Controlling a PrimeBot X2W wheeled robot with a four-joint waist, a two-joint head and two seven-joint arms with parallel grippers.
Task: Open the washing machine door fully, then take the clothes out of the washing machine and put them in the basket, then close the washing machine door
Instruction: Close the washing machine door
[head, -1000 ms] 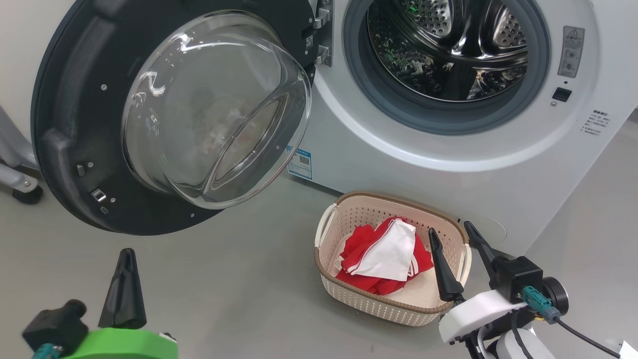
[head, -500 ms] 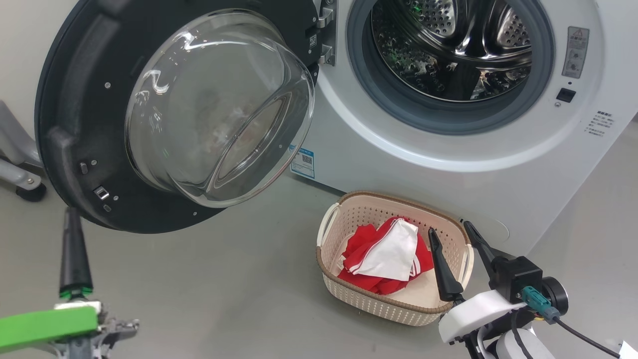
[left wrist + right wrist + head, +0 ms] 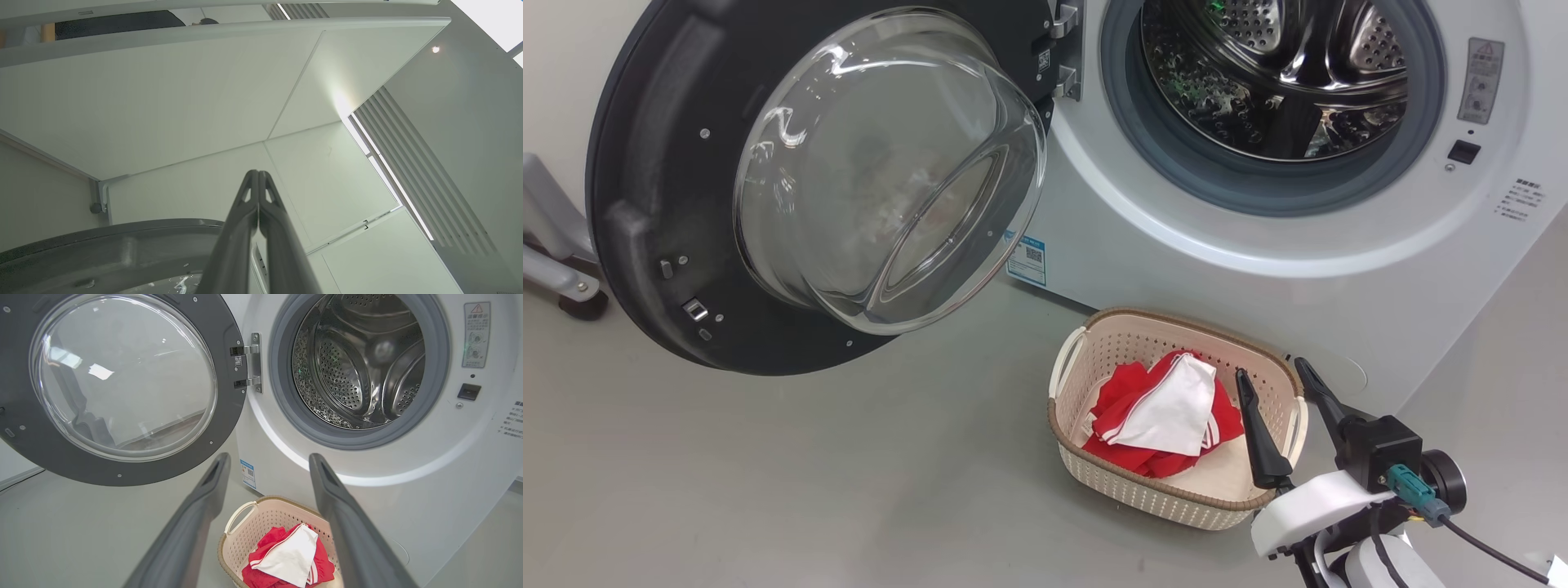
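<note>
The washing machine door (image 3: 645,212) hangs wide open to the left, its clear glass bowl (image 3: 890,163) bulging toward me. The washing machine (image 3: 1258,269) shows a bare steel drum (image 3: 1274,73). On the floor in front stands the basket (image 3: 1176,506) with the red and white clothes (image 3: 1160,408) inside. My right gripper (image 3: 1270,369) hovers open over the basket's right side, holding nothing. In the right wrist view the right gripper (image 3: 269,457) frames the basket (image 3: 261,526) and the clothes (image 3: 286,555). My left gripper (image 3: 258,173) is shut and empty, pointing up past the door's rim (image 3: 102,245).
A grey metal leg with a dark caster (image 3: 564,278) stands left of the door. Bare grey floor (image 3: 809,490) lies under the door and left of the basket. A blue label (image 3: 1029,257) sits on the machine's lower front.
The left gripper has swung left and left the head view. The head camera has shifted a little. The right gripper, basket and clothes stay put.
</note>
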